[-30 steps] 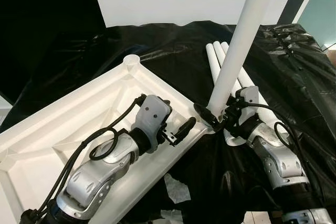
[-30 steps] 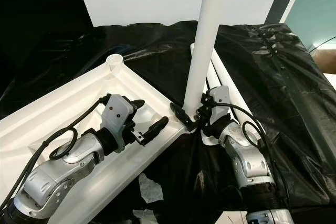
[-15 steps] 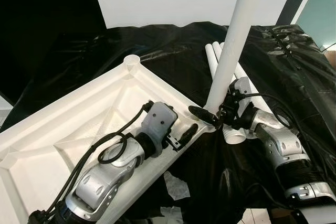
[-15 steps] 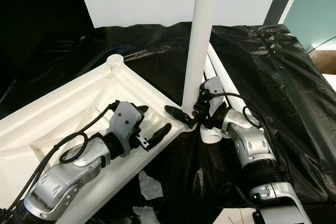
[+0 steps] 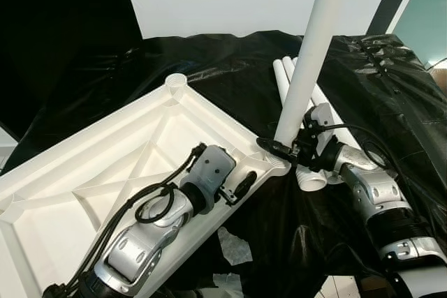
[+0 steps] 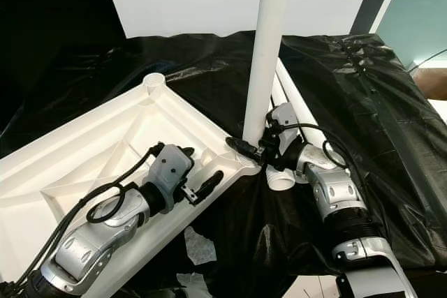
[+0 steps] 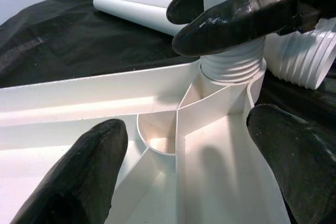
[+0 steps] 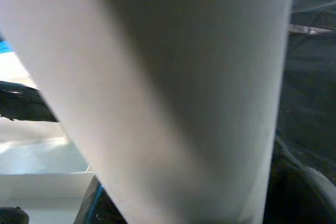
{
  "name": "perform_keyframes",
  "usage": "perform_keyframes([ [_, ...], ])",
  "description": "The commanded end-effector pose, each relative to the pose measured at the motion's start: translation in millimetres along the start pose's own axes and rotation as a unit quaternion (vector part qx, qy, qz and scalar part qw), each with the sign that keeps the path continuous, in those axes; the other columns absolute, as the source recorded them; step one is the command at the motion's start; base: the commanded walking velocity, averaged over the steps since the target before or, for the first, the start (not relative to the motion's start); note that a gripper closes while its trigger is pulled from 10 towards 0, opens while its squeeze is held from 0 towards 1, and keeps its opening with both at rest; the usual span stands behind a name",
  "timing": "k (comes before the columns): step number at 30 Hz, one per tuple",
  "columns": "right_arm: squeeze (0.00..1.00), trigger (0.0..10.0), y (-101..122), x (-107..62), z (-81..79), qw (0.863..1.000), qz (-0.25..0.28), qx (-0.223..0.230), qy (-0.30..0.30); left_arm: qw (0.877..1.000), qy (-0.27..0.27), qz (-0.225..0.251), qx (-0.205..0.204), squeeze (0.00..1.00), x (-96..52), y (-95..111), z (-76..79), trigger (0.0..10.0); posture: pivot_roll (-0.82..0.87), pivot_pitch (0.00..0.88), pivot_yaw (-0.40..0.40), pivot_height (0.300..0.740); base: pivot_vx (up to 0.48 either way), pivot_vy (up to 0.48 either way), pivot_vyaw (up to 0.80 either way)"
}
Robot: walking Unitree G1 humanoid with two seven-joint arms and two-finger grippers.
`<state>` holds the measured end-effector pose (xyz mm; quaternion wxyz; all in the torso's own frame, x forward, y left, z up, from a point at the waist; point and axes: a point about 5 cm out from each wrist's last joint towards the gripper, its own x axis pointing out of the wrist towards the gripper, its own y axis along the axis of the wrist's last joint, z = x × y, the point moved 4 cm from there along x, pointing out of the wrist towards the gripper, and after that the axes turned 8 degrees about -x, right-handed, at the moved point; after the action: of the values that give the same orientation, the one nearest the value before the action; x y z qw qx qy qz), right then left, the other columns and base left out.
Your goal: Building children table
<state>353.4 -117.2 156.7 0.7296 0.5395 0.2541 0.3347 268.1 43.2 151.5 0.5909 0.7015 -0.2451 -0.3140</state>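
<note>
One upturned white plastic ribbed tabletop (image 5: 105, 165) lies on black sheeting (image 5: 391, 95). A tall white tubular leg (image 5: 311, 54) stands in its near corner socket, clasped by the right gripper (image 5: 283, 150). The left gripper (image 5: 241, 185) rests spread on the tabletop rim.

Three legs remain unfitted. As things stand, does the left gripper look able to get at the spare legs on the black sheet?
Probably not directly: the left gripper sits over the tabletop, and the upright leg and right gripper stand between it and the spare legs.

White table top (image 5: 105, 165), white leg (image 5: 307, 61), glossy black sheet (image 5: 391, 102), black-fingered silver arms
</note>
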Motion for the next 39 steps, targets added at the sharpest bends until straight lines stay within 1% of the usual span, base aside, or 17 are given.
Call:
perform_keyframes([
  [1, 0.00, 10.0, -14.5, 0.4, -4.1, 0.999, -0.032, 0.011, -0.024, 1.000, 0.016, -0.004, 0.001, 0.00, -0.1, -4.9, -4.6, 10.0, 0.09, 0.058, -0.007, 0.740, 0.000, 0.000, 0.00],
  [3, 0.00, 10.0, -20.0, 2.7, -3.5, 0.995, -0.050, 0.001, -0.084, 1.000, 0.017, 0.000, 0.005, 0.00, 1.7, -4.8, -4.7, 10.0, 0.09, 0.056, -0.010, 0.740, 0.000, 0.000, 0.00],
  [6, 0.00, 10.0, -22.3, 3.1, -3.8, 0.993, -0.056, 0.001, -0.108, 1.000, 0.018, 0.001, 0.006, 0.00, 2.0, -4.8, -5.2, 10.0, 0.09, 0.052, -0.008, 0.740, 0.000, 0.000, 0.00],
  [8, 0.00, 10.0, -28.0, 3.4, -3.8, 0.984, -0.073, 0.009, -0.164, 1.000, 0.020, 0.002, 0.010, 0.00, 1.7, -4.1, -8.6, 10.0, 0.10, 0.051, -0.005, 0.740, 0.000, 0.000, 0.00],
  [13, 0.00, 10.0, -31.4, 4.1, -5.5, 0.975, -0.086, 0.013, -0.206, 1.000, 0.022, 0.002, 0.010, 0.00, 0.5, -3.9, -11.1, 10.0, 0.10, 0.049, -0.001, 0.740, 0.000, 0.000, 0.00],
  [14, 0.00, 10.0, -31.8, 4.0, -6.0, 0.969, -0.090, 0.013, -0.231, 1.000, 0.022, 0.002, 0.010, 0.00, -0.3, -4.2, -11.2, 10.0, 0.10, 0.049, 0.003, 0.740, 0.000, 0.000, 0.00],
  [15, 0.00, 10.0, -31.2, 3.2, -5.2, 0.958, -0.089, 0.019, -0.272, 1.000, 0.022, 0.001, 0.010, 0.00, -0.8, -4.6, -11.3, 10.0, 0.10, 0.049, 0.003, 0.740, 0.000, 0.000, 0.00],
  [17, 0.00, 10.0, -31.2, 3.2, -5.2, 0.958, -0.089, 0.019, -0.272, 1.000, 0.022, 0.001, 0.010, 0.00, -0.8, -4.6, -11.3, 10.0, 0.10, 0.049, 0.003, 0.740, 0.000, 0.000, 0.00],
  [18, 0.00, 10.0, -31.1, 1.7, -4.9, 0.946, -0.091, 0.030, -0.309, 1.000, 0.022, 0.001, 0.011, 0.00, -0.9, -4.8, -11.4, 10.0, 0.10, 0.048, 0.002, 0.740, 0.000, 0.000, 0.00],
  [19, 0.00, 10.0, -31.0, 3.3, -8.6, 0.942, -0.090, 0.041, -0.321, 1.000, 0.022, 0.002, 0.010, 0.00, -0.6, -5.0, -11.3, 10.0, 0.10, 0.048, 0.002, 0.740, 0.000, 0.000, 0.00],
  [22, 0.00, 10.0, -27.4, 8.0, -15.6, 0.946, -0.077, 0.052, -0.310, 1.000, 0.021, 0.003, 0.009, 0.00, -0.2, -5.2, -11.2, 10.0, 0.10, 0.048, 0.002, 0.740, 0.000, 0.000, 0.00],
  [28, 0.00, 10.0, -17.5, 6.0, -13.8, 0.957, -0.039, 0.056, -0.280, 1.000, 0.017, 0.003, 0.010, 0.00, -0.1, -4.8, -11.8, 10.0, 0.09, 0.049, 0.005, 0.740, 0.000, 0.000, 0.00],
  [29, 1.00, 10.0, -15.1, 3.1, -11.0, 0.961, -0.029, 0.052, -0.270, 1.000, 0.017, 0.002, 0.011, 0.00, -0.4, -4.7, -12.4, 10.0, 0.09, 0.050, 0.002, 0.740, 0.000, 0.000, 0.00],
  [32, 1.00, 10.0, -13.5, 0.6, -9.2, 0.965, -0.022, 0.051, -0.255, 1.000, 0.017, 0.002, 0.011, 0.00, -0.8, -4.7, -12.6, 10.0, 0.09, 0.049, 0.001, 0.740, 0.000, 0.000, 0.00],
  [35, 1.00, 10.0, -7.5, -7.2, -6.2, 0.982, -0.004, 0.038, -0.182, 1.000, 0.016, 0.000, 0.010, 0.00, -1.7, -5.1, -12.6, 10.0, 0.09, 0.055, -0.001, 0.740, 0.000, 0.000, 0.00],
  [38, 1.00, 10.0, -3.4, -12.1, 4.6, 0.986, 0.009, 0.042, -0.159, 1.000, 0.013, 0.001, 0.006, 0.00, -1.5, -4.7, -10.8, 10.0, 0.09, 0.060, -0.004, 0.740, 0.000, 0.000, 0.00],
  [39, 1.00, 10.0, -3.4, -12.1, 4.6, 0.986, 0.009, 0.042, -0.159, 1.000, 0.013, 0.001, 0.006, 0.00, -1.5, -4.7, -10.8, 10.0, 0.09, 0.060, -0.004, 0.740, 0.000, 0.000, 0.00],
])
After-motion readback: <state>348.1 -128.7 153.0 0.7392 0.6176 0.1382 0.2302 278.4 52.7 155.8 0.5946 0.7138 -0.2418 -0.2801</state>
